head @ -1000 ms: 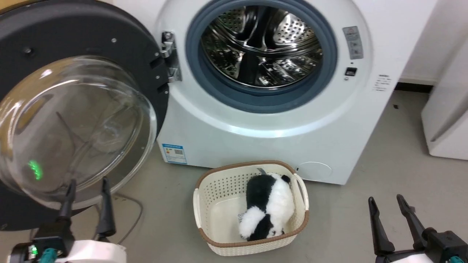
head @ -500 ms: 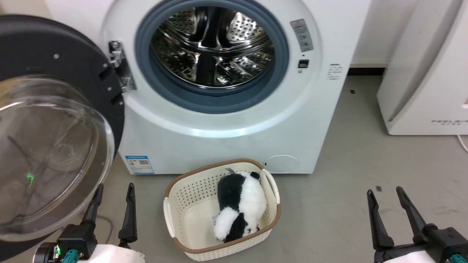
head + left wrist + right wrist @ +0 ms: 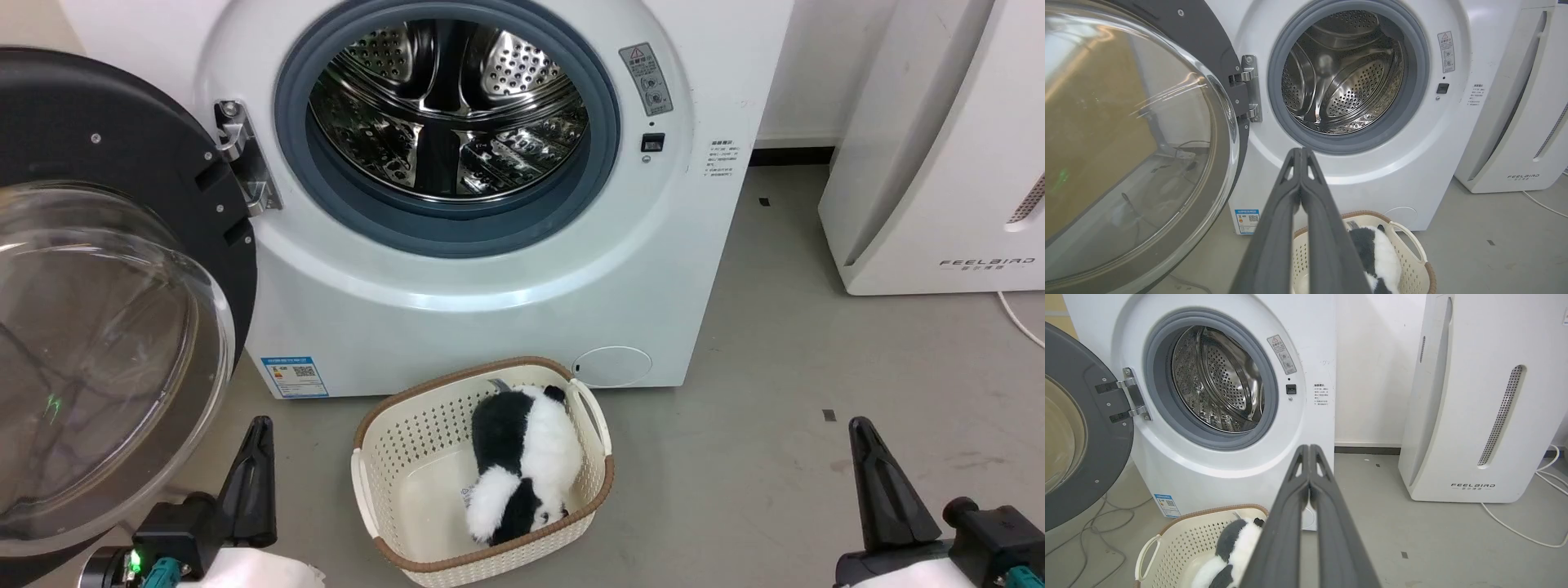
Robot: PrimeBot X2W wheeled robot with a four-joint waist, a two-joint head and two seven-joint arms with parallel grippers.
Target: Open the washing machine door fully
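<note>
The washing machine [image 3: 490,302] stands ahead, its steel drum [image 3: 445,106] exposed inside the grey gasket. The washing machine door [image 3: 98,139], a black disc with a bulging glass bowl [image 3: 82,351], is swung wide to the left on its hinge [image 3: 245,163]. My left gripper [image 3: 260,426] is shut on nothing, low beside the door's lower edge and apart from it. My right gripper [image 3: 859,426] is shut and empty over bare floor at the lower right. The left wrist view shows the door [image 3: 1204,32] left of my shut left gripper [image 3: 1300,152]. The right wrist view shows the door [image 3: 1086,416] and my shut right gripper [image 3: 1309,448].
A cream basket [image 3: 408,441] holding a black-and-white plush toy [image 3: 522,457] sits on the floor before the washer. A white FEELBIRD appliance [image 3: 922,163] stands at the right, with a white cable [image 3: 1515,526] trailing from it. Dark cables [image 3: 1098,514] lie under the door.
Both grippers have gone from open to shut. The head camera has shifted right, so the washer and basket sit further left in the picture.
</note>
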